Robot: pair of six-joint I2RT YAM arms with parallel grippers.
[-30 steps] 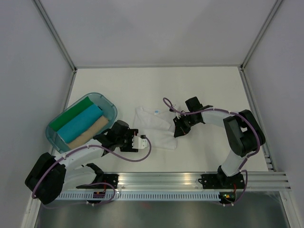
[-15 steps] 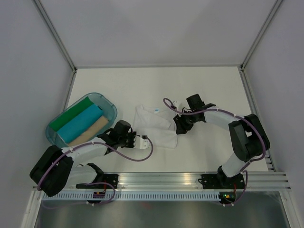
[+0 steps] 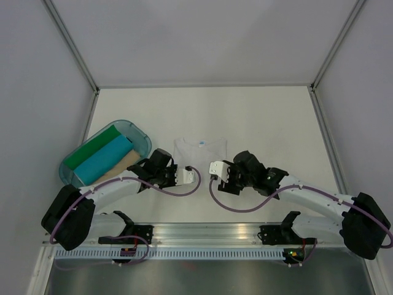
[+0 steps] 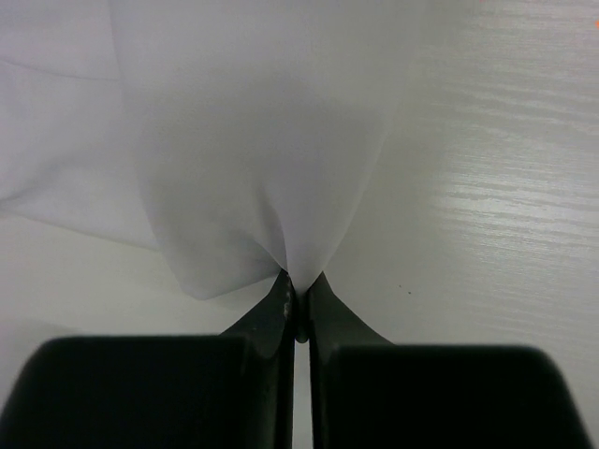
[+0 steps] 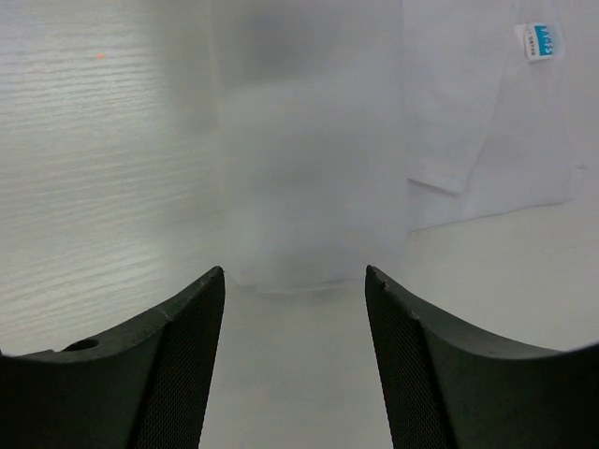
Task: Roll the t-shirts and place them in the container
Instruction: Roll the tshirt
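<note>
A white t-shirt (image 3: 199,150) with a small blue neck label (image 3: 202,145) lies flat at the table's middle, folded into a rough rectangle. My left gripper (image 3: 190,176) is at the shirt's near left corner, shut on a pinch of the white cloth (image 4: 271,168), which fans out from the jaw tips (image 4: 298,288). My right gripper (image 3: 216,168) stands open just short of the near right corner. In the right wrist view the shirt's hem (image 5: 314,187) lies ahead of the spread fingers (image 5: 295,281), with nothing between them. Green (image 3: 92,151), light blue (image 3: 108,160) and tan (image 3: 123,166) rolls lie in the tub.
The translucent teal tub (image 3: 140,137) sits at the left, just behind my left arm. The enclosure's grey walls and metal frame posts (image 3: 325,132) ring the white table. An aluminium rail (image 3: 209,232) runs along the near edge.
My left gripper has shut on the shirt's near left corner. The right arm has swung from the shirt's right side to its near edge and opened. The shirt now lies narrower and straighter.
</note>
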